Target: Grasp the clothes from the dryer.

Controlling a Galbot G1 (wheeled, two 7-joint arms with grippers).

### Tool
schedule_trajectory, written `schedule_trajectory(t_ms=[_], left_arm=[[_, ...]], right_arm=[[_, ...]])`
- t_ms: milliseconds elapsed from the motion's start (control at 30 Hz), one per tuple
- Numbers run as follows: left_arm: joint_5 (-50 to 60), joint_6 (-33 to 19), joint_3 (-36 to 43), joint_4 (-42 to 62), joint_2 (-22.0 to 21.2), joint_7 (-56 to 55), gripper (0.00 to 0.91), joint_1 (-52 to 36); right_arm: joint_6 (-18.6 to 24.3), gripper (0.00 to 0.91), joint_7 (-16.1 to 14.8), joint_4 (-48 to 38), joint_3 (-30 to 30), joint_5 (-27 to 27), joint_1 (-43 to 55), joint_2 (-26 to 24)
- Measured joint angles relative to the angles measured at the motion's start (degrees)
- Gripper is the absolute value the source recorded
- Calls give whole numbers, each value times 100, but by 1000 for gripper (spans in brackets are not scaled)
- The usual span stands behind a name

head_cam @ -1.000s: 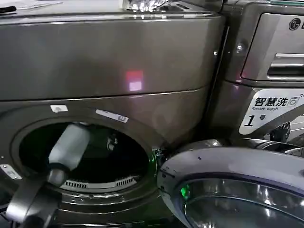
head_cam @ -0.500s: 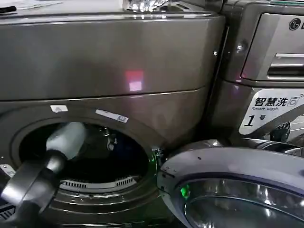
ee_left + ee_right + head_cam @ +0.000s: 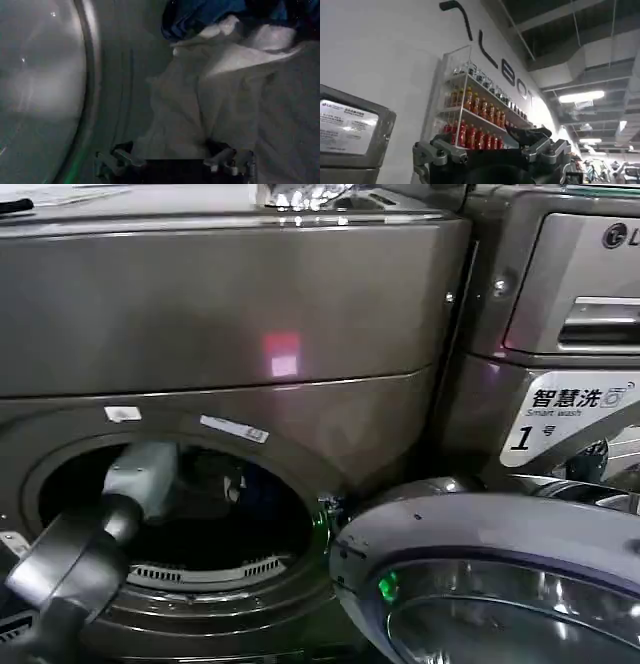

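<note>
The dryer [image 3: 240,314] has glossy bronze-grey metal panels; the clothes [image 3: 210,100] are wrinkled, matt cloth.

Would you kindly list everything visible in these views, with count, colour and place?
Dryer: one, bronze-grey, filling the head view, porthole open.
Door: one, grey-rimmed glass, swung open at lower right of the head view.
White cloth: one wrinkled bundle, inside the drum, just ahead of the left end effector.
Blue garment: one, dark blue, behind the white cloth in the drum.
LG machine: one, bronze-grey, right of the dryer, with a white "1" label.
Shelf: one, clear, on the white wall, holding red and orange bottles.
Left end effector: open, inside the drum at the white cloth's edge.
Right end effector: open, holding nothing, facing the wall shelf.
</note>
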Motion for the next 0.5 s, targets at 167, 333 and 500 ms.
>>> schedule_trajectory(t_ms=[167,333,500], left_arm=[[61,43,90,179,-87,-52,68,52],[71,73,124,249,-111,-102,0,84],[-7,94,96,248,-100,-171,0,51]], right_arm=[[4,907,-4,9,-5,-4,-3,6],[14,907,-3,27,-28,-12,4,30],[19,907,-2,66,-75,-16,33,73]])
